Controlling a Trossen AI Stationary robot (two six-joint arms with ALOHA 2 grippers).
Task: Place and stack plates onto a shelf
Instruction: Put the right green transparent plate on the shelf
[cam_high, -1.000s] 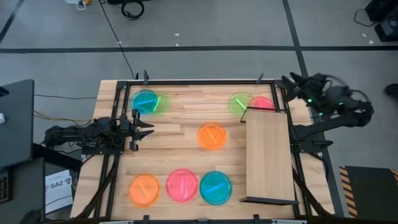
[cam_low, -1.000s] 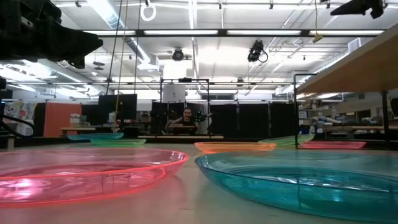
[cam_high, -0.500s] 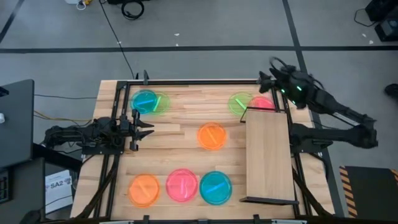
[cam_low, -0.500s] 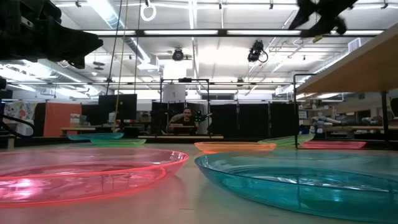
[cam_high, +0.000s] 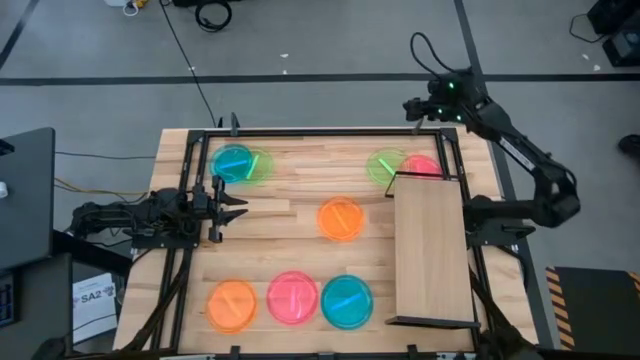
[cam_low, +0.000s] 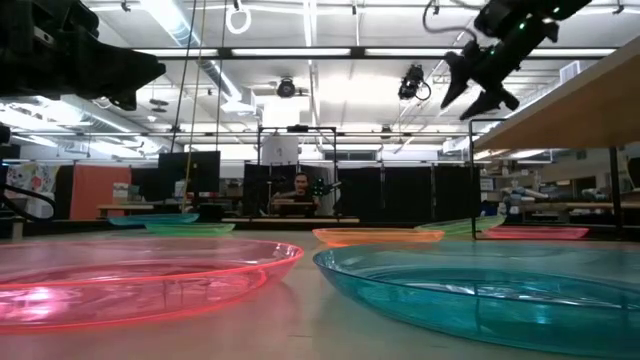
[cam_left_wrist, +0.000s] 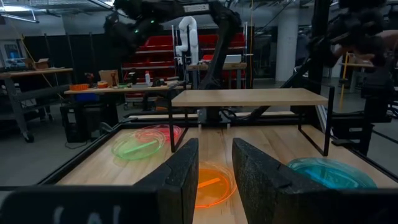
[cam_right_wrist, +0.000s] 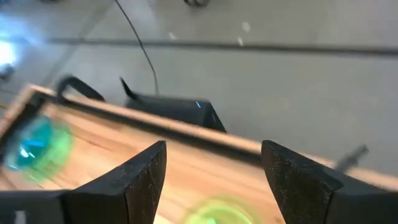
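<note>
Several round translucent plates lie flat on the wooden table (cam_high: 290, 255). A teal plate sits overlapping a green one (cam_high: 240, 164) at the far left. A green plate (cam_high: 384, 166) and a pink one (cam_high: 424, 165) lie far right, beside the shelf's far end. One orange plate (cam_high: 341, 218) lies mid-table. Along the near edge lie an orange (cam_high: 232, 305), a pink (cam_high: 292, 297) and a teal plate (cam_high: 347, 300). The shelf (cam_high: 432, 250), a light board on black legs, stands at the right. My left gripper (cam_high: 238, 198) waits open at the left edge. My right gripper (cam_high: 412, 108) hangs open over the far edge, holding nothing.
A black metal frame (cam_high: 320, 131) runs along the table's edges. The wood between the plates lies bare left of the shelf. A cable (cam_high: 190, 60) crosses the floor beyond the far edge. A person (cam_low: 298, 190) sits in the room behind the table.
My right arm has unfolded from its place at the table's right edge. Its gripper has swung toward the far edge and a little left, tipping nose-down, and has stayed open and empty. No plate has moved.
</note>
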